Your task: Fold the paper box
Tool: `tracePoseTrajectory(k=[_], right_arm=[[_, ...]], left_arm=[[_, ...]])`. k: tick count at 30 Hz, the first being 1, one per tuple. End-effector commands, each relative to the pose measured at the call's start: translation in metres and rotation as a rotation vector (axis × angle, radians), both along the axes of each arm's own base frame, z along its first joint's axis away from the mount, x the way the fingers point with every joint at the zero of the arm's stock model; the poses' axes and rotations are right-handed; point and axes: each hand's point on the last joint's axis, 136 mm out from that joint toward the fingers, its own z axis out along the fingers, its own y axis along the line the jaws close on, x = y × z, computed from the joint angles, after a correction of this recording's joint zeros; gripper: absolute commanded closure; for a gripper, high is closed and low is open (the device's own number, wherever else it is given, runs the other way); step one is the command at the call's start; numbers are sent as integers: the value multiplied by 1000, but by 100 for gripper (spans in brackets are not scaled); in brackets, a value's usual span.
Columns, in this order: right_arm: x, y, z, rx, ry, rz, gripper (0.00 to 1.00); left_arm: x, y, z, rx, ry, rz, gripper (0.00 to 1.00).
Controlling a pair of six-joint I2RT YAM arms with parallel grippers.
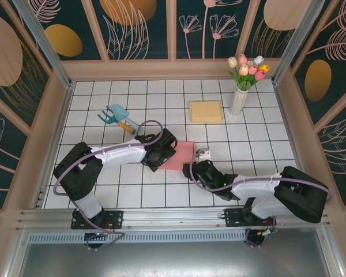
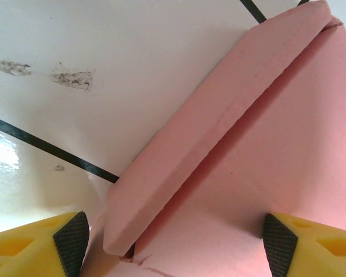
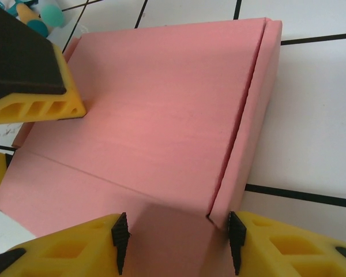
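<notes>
The pink paper box (image 1: 181, 153) lies mostly flat on the white tiled table between the two arms. My left gripper (image 1: 162, 151) is at its left edge. In the left wrist view the left gripper (image 2: 174, 245) is open, its pads (image 2: 69, 242) standing wide to either side of the pink sheet (image 2: 265, 150) and a raised side flap (image 2: 219, 109). My right gripper (image 1: 195, 168) is at the box's near right corner. The right gripper (image 3: 177, 236) is open over the near edge of the sheet (image 3: 155, 121), its right pad (image 3: 235, 234) against the end of the upturned side flap (image 3: 256, 121). A left finger (image 3: 29, 75) rests at the far left.
A yellow box (image 1: 206, 111) lies at the back centre, with a white vase of tulips (image 1: 241, 86) to its right. A teal and orange toy (image 1: 118, 118) lies at the back left. Wooden walls (image 1: 52, 115) enclose the table on three sides.
</notes>
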Motion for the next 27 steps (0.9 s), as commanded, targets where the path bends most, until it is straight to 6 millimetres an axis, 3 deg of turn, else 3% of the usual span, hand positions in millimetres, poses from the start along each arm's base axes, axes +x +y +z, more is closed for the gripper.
tracePoseTrajectory(k=[1,9,19,27], right_arm=[[-2,0,9,-9,-14,-3,48],[-8,2,18,31,-19,8,49],[-12,-5,-1,11,14,-4,49],[-14,-6,-3,10,23,-2,45]], left_arm=[[-12,20,-22,70,60,28,20],[-12,20,-19,70,53,27,20],[-11,20,-20,70,54,28,21],[-10,22,-20,72,51,31,21]])
